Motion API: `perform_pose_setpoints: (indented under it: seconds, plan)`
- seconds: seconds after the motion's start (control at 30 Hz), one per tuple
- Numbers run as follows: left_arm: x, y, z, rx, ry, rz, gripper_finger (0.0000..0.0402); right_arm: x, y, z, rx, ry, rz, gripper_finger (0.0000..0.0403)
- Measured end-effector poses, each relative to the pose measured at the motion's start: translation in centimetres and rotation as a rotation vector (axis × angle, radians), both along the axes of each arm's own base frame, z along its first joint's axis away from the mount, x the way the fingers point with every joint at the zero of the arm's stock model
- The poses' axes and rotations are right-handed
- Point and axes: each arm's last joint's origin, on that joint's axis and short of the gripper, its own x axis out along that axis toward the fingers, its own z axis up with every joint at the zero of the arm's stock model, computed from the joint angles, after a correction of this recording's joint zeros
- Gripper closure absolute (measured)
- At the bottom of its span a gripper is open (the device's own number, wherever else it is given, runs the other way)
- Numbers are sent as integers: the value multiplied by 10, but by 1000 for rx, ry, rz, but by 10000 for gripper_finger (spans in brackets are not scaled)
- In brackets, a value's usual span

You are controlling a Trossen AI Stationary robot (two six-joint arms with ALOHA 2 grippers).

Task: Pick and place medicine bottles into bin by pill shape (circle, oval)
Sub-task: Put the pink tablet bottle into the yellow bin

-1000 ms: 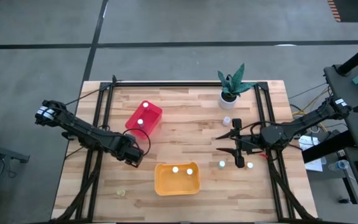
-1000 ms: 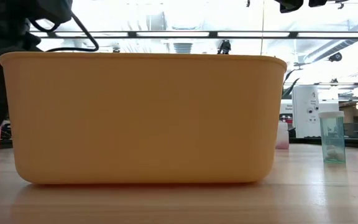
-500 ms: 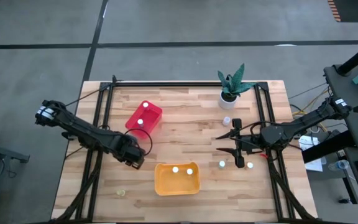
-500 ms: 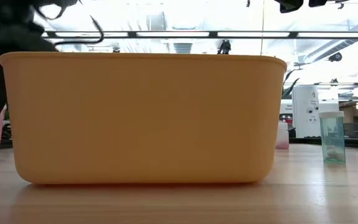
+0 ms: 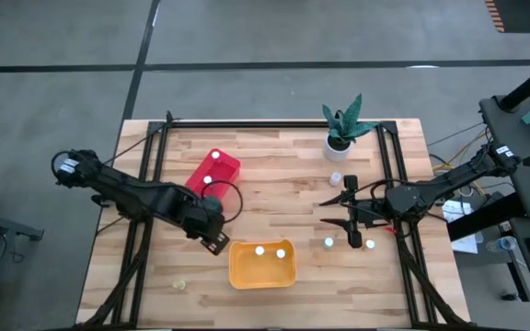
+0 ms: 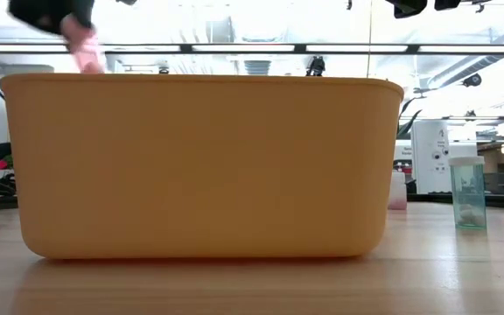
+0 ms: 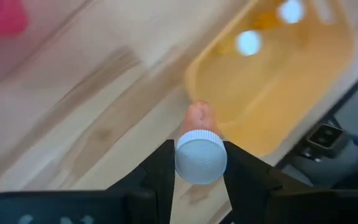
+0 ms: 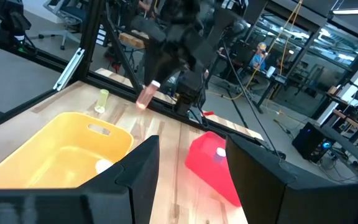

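My left gripper (image 5: 216,242) is shut on a pink medicine bottle with a white cap (image 7: 199,149), held above the table by the far left corner of the yellow-orange bin (image 5: 261,264). The low view shows the bottle (image 6: 84,52) above the bin's rim. Two white-capped bottles stand in the yellow-orange bin and two in the red bin (image 5: 213,173). My right gripper (image 5: 331,211) is open and empty at the table's right, near loose bottles (image 5: 328,243). My left gripper pinches the pink bottle at its white cap (image 7: 201,158), one finger (image 7: 163,174) on each side. The fingers come from above, slanting down. The bottle is lifted clear, and its pink body (image 8: 145,98) hangs tilted below the fingers.
A potted plant (image 5: 342,129) stands at the far right with a small bottle (image 5: 336,178) before it. Another bottle (image 5: 371,245) stands near the right arm. A small yellow-green bottle (image 5: 179,285) sits near the front left. A teal bottle (image 6: 469,192) shows right of the yellow-orange bin.
My left gripper has risen with the pink bottle, from table height to above the yellow-orange bin's rim, and has gone toward the table's right edge, closer to that bin. It has closed on the bottle.
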Motion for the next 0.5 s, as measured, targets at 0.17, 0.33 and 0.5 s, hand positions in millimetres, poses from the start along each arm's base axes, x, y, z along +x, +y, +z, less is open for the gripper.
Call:
perform_pose_setpoints:
  seconds: [0.17,0.33,0.5]
  plan:
    - [35,-13,11,52,-45,-155,302,0,0,0,0,0,0,225]
    - [67,-26,18,135,-70,-368,302,0,0,0,0,0,0,225]
    - [86,-38,16,208,-13,-541,302,0,0,0,-3,-1,0,225]
